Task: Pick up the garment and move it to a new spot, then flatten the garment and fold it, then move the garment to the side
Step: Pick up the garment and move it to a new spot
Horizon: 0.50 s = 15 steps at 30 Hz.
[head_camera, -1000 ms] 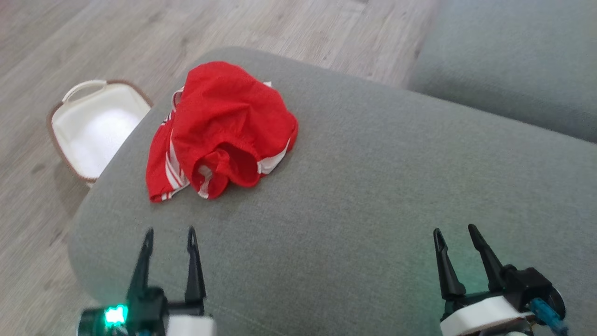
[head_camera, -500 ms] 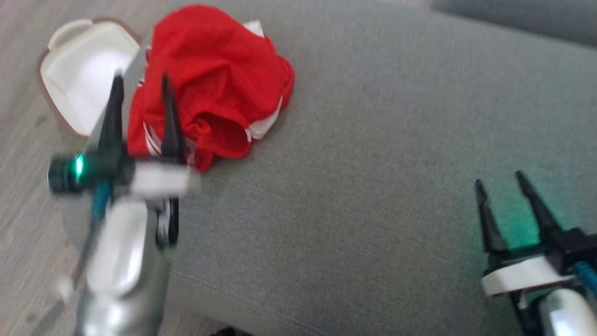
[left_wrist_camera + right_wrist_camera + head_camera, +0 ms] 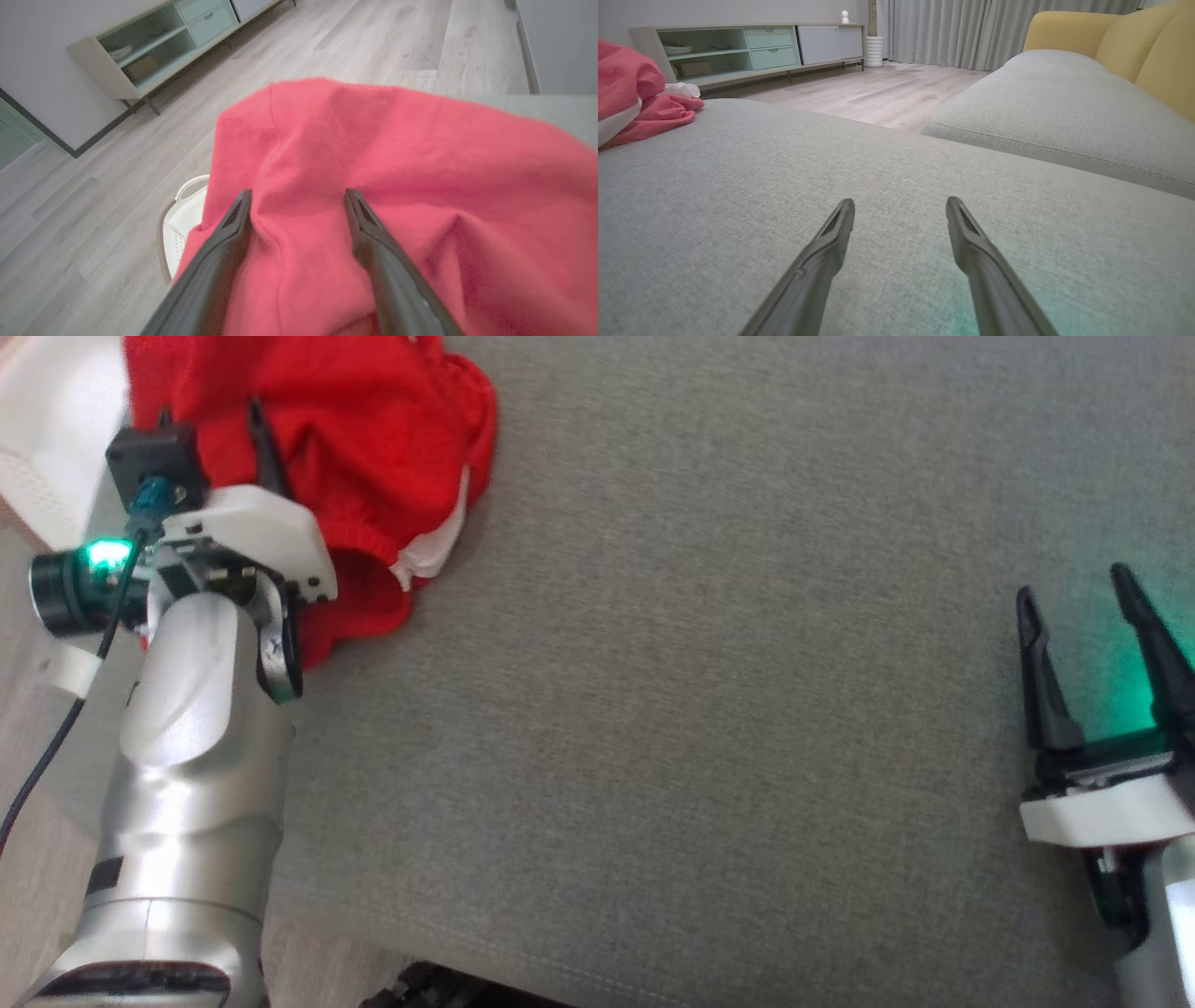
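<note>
The garment (image 3: pixel 373 448) is a crumpled red piece with white trim, lying at the far left of the grey sofa cushion (image 3: pixel 700 709). My left gripper (image 3: pixel 213 425) is open and pushed down into the garment near its left edge. In the left wrist view the garment (image 3: pixel 420 186) bulges between the left gripper's (image 3: pixel 299 193) spread fingers, which are not closed on it. My right gripper (image 3: pixel 1074 588) hovers open over bare cushion at the right, far from the cloth. The right wrist view has the right gripper (image 3: pixel 900 201) with nothing between its fingers and the garment (image 3: pixel 630 102) at the far left.
A white basket (image 3: pixel 184 219) stands on the wooden floor just beyond the cushion's left edge, by the garment. A second grey cushion (image 3: pixel 1041 102) lies to the right across a gap, with a yellow backrest (image 3: pixel 1134 42) behind it. A low cabinet (image 3: pixel 738 51) lines the far wall.
The camera has tipped down and the picture has shifted. My left arm has reached forward from the near edge, and its open fingers now sit in the garment. The right gripper stays open.
</note>
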{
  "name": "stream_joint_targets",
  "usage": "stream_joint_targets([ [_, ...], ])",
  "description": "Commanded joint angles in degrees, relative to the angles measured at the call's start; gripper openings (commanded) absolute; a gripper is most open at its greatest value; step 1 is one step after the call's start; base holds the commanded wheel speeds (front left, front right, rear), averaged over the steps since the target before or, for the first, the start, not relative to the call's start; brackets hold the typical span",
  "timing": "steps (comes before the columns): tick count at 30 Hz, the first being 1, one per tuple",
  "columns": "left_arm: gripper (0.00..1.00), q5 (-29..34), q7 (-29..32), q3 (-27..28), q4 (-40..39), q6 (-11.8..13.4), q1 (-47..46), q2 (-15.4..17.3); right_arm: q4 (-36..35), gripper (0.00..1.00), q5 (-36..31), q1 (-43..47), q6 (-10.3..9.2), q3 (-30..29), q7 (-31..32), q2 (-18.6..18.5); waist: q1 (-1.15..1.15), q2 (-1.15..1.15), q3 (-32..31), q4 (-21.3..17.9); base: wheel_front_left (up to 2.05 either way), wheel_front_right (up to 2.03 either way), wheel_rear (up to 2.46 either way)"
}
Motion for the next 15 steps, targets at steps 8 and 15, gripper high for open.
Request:
stream_joint_targets([
  [8, 0.00, -0.52, -5.35, 1.42, 2.04, -0.93, -3.07, 4.25, -1.49, 1.00, 0.34, -0.94, -0.04, -0.10, -0.49, -0.31, -0.01, 0.00, 2.13, -2.71, 0.00, 0.00, 0.00],
  [15, 0.00, 2.27, -10.29, -1.50, -2.63, -2.57, -5.31, 7.36, -0.06, 1.00, 0.54, -1.90, -0.04, 1.25, -0.49, 2.96, -0.01, 0.00, -3.11, -6.50, 0.00, 0.00, 0.00],
])
